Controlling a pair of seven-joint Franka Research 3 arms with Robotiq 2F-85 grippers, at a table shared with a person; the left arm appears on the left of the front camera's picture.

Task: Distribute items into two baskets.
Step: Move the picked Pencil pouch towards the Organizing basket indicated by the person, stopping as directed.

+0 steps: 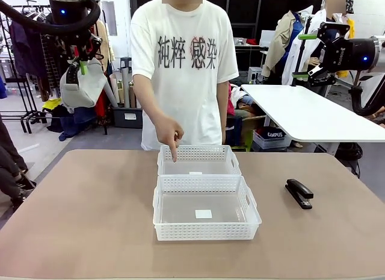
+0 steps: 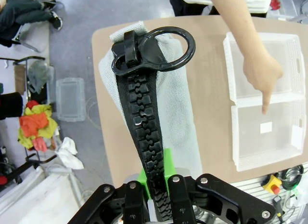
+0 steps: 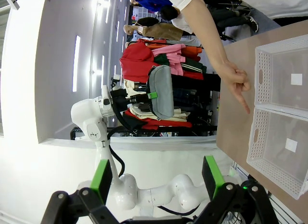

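Brown worktop (image 1: 90,202), foreground. White table (image 1: 307,114), rear right. Clothes rack (image 1: 30,63) with hanging garments, rear left. Grey floor (image 1: 36,144). Storage crate (image 1: 269,137) beneath the white table. Strip lights (image 3: 75,62), lit.

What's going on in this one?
The left gripper holds the grey pouch high up at the left side of the table. The right gripper is raised, open and empty. A person's hand points down at the far basket and near basket, both empty. The black stapler lies on the table to their right.
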